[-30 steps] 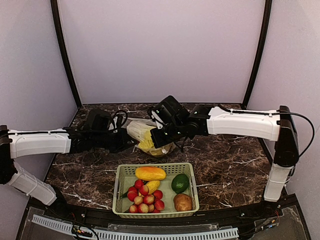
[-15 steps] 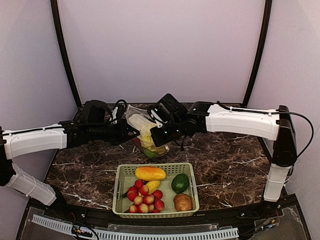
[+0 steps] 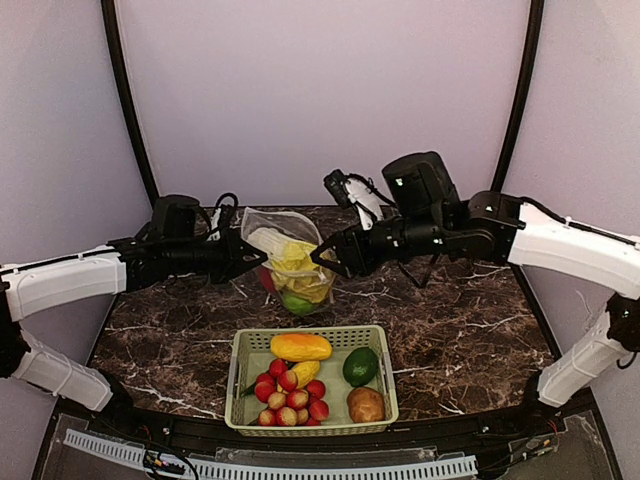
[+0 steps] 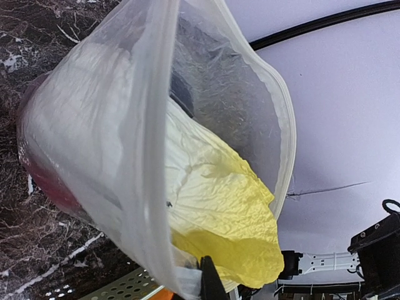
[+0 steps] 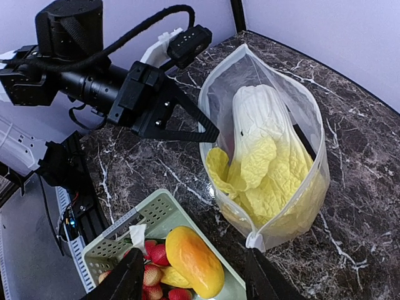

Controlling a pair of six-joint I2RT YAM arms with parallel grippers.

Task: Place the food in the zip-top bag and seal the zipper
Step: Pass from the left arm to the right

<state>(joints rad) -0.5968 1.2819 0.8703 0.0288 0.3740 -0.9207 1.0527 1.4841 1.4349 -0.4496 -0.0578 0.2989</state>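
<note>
Clear plastic, mouth gaping: the zip-top bag [image 3: 290, 225] stands upright just beyond the basket [image 3: 238, 372], w/ the napa cabbage [image 5: 262, 156] inside (a green apple [image 3: 297, 302] and sth red show at the bottom). Left gripper [image 5: 211, 133] is pinched on the bag's rim. Right gripper [image 3: 325, 258] has its fingers spread wide, one tip approx. at the opposite corner.

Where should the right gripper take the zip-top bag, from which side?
The free mouth corner of the zip-top bag, from the right, opposite the left gripper. The rim folds flat into a tab there; mid-mouth it gapes around the napa cabbage.
</note>
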